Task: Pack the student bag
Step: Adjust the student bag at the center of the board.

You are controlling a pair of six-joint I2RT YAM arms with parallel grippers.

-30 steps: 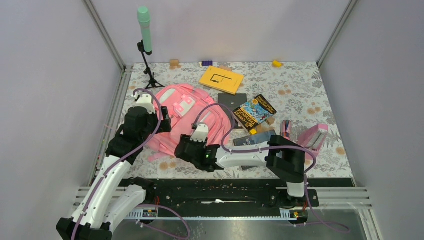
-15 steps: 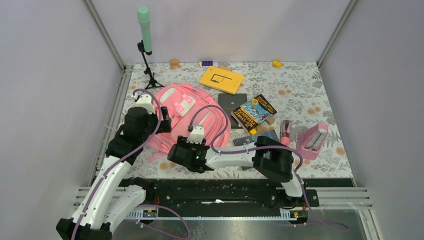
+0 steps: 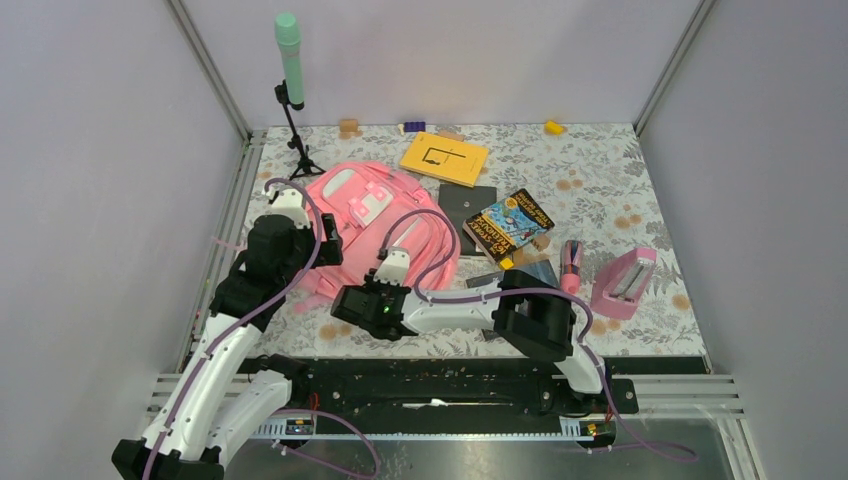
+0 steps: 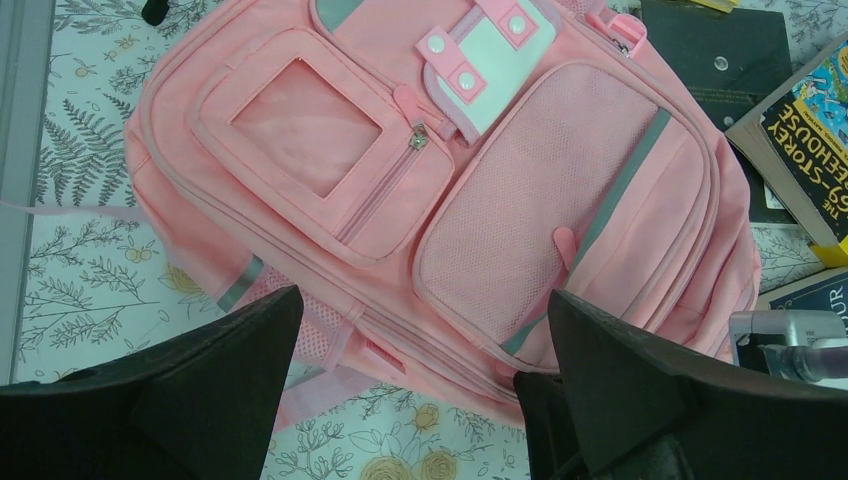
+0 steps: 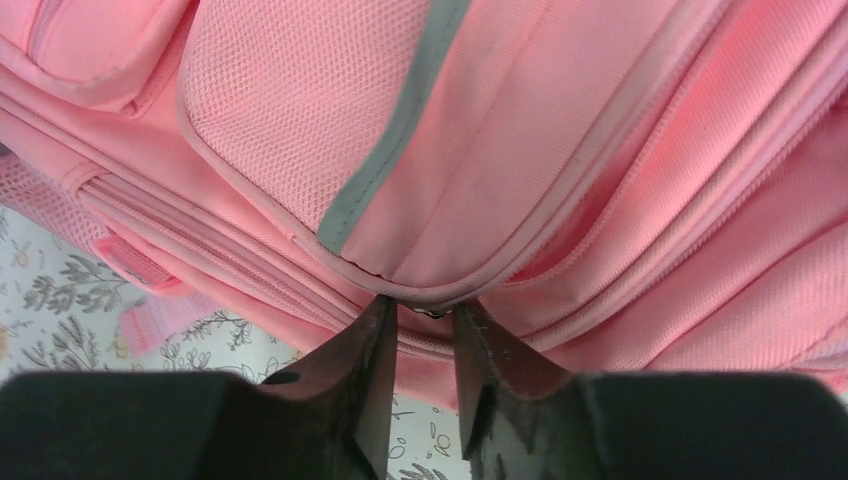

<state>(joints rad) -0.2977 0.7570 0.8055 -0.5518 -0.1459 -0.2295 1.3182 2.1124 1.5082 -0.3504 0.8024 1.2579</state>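
On a flower-printed table cover, seen from above with 12 o'clock at the far wall, the student bag lies flat at about 10 o'clock of the table's middle, its front pockets and pale grey strips facing up. The left gripper hangs above the bag's 8 o'clock side with its jaws spread as wide as they go and nothing between them; its wrist camera looks down past both dark fingers onto the windowed pocket, the mesh pocket and the white snap tab. The right gripper reaches across from the right to the bag's 6 o'clock edge. Its two fingers stand close together, only a slim gap left, and their tips touch the curved piping at the bottom of the mesh pocket, where a small dark piece sits between them. Whether they actually clamp that edge cannot be told.

Around the bag lie loose things. A yellow book rests at its 2 o'clock, a black square pad just beside its 3 o'clock edge, and a colourful paperback overlaps the pad's corner farther toward 3 o'clock. A small pink pencil case stands well apart, between 3 and 4 o'clock of the table's middle, with a slim pink item near it. A green microphone on a black stand rises at the bag's 11 o'clock.
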